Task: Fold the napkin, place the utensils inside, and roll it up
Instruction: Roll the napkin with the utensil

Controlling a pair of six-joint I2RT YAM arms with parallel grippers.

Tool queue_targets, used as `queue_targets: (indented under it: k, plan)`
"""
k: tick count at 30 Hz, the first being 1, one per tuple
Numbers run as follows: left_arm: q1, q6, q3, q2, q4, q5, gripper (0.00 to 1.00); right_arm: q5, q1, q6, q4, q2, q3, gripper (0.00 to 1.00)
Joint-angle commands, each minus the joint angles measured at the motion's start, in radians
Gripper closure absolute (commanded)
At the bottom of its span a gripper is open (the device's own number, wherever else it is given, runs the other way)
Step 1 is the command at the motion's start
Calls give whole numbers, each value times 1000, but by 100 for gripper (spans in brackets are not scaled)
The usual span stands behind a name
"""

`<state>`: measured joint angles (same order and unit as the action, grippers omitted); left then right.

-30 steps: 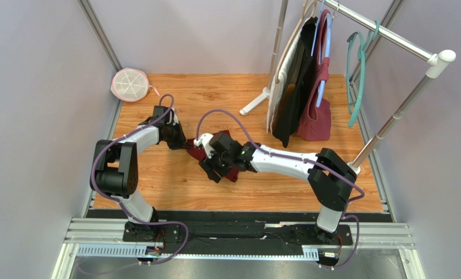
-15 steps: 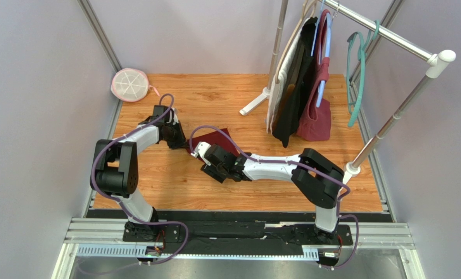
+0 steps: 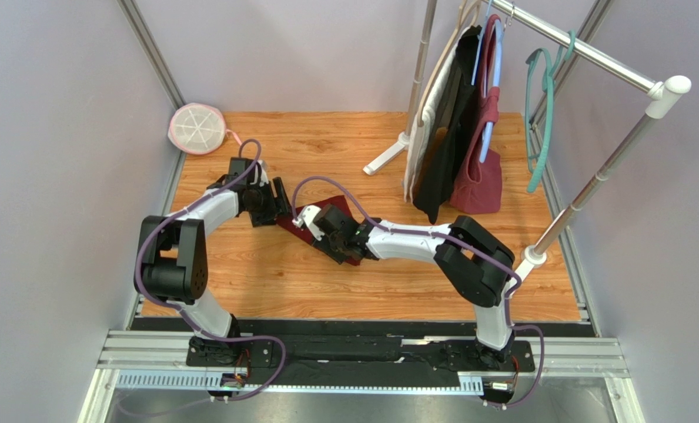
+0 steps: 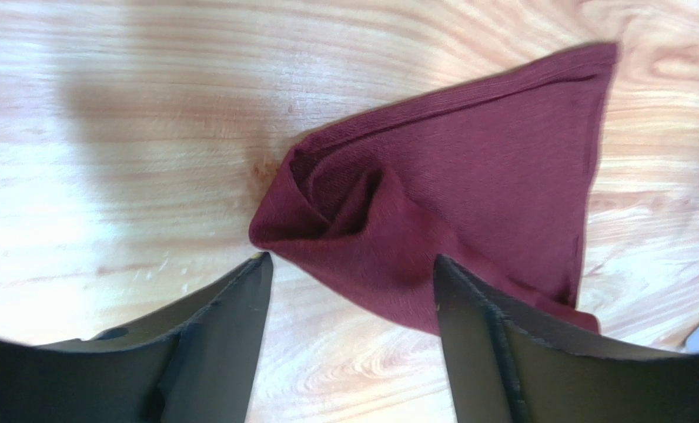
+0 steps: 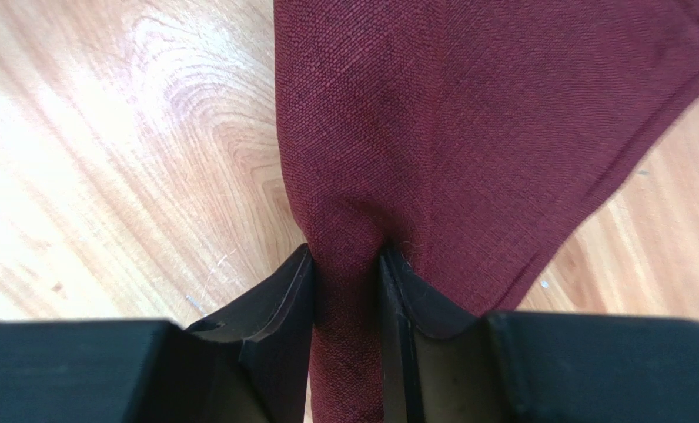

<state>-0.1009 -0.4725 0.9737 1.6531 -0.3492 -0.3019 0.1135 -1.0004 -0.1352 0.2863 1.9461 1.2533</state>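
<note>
**Pinching the napkin with the right fingers**

The right fingers (image 5: 273, 304) are clenched on a bunched fold of the maroon napkin (image 5: 467, 106). The cloth passes between the 2 of them and spreads out wide beyond them on the wooden surface (image 5: 105, 132). The left fingers (image 4: 229, 308) are released, spread apart, and hold nothing. They hover just beside a twisted corner of the cloth, and I cannot tell if their tips touch it. From above, the napkin lies as a folded dark red shape near the middle of the surface, partly hidden under the right wrist. The left arm (image 3: 211, 207) reaches it from the left side, the right arm (image 3: 415, 238) from the right side. Well apart, a round white mesh disc (image 3: 197, 129) rests at the far left corner. A metal rack (image 3: 591, 53) with hanging clothes (image 3: 445, 150) stands at the far right.
</note>
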Motion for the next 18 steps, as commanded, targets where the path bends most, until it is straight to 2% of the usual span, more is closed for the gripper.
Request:
queue_targets:
  k: [1,7,18]
  plan:
    - [6,-3,19,-150,-11,86,21,-308,43,66,141,62,12,75]
    - [7,-20,-69,-253,39,124,21,-546,118,114,152,77,27,76]
    - [6,-12,-130,-243,62,125,23,-830,236,218,178,184,100,77]
